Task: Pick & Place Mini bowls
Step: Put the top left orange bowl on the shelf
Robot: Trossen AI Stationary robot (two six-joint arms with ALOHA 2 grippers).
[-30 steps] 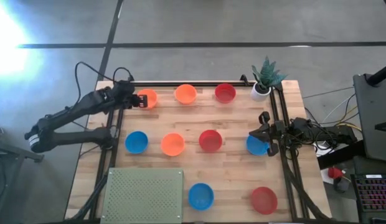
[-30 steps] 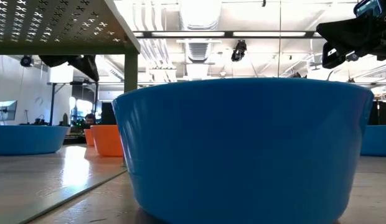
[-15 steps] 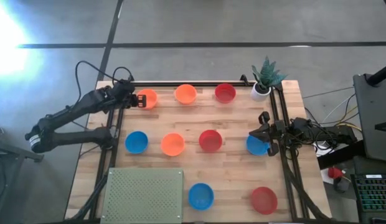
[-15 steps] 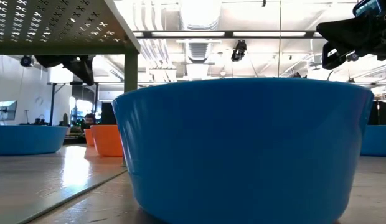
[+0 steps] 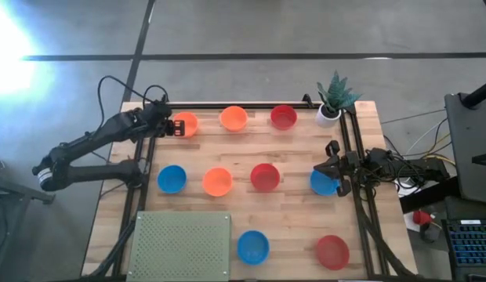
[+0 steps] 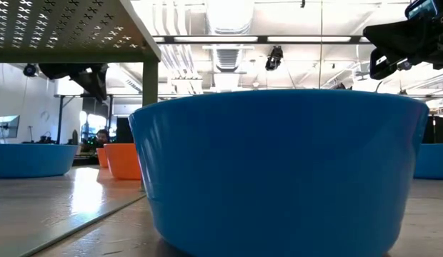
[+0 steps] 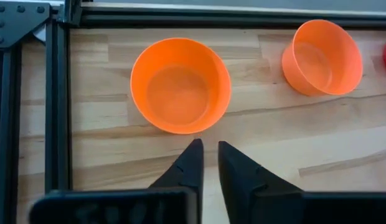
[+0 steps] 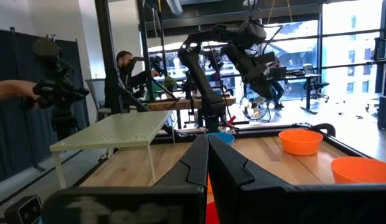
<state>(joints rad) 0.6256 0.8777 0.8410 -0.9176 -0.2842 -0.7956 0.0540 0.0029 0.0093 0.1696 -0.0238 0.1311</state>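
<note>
Nine mini bowls rest on their bases on the wooden table. In the far row stand an orange bowl (image 5: 185,124), a second orange bowl (image 5: 233,118) and a red one (image 5: 283,117). The middle row holds blue (image 5: 172,178), orange (image 5: 217,182), red (image 5: 265,177) and blue (image 5: 323,182) bowls. A blue (image 5: 252,247) and a red (image 5: 332,251) bowl sit near the front. My left gripper (image 7: 210,148) hovers just short of the far-left orange bowl (image 7: 180,84), its fingers a narrow gap apart. My right gripper (image 8: 208,140) is shut and waits over the right-hand blue bowl.
A green perforated platform (image 5: 180,244) stands on legs at the near left corner. A white pot with a green plant (image 5: 331,100) sits at the far right corner. Black rails (image 5: 353,157) run along the table's sides and far edge. People stand in the room beyond.
</note>
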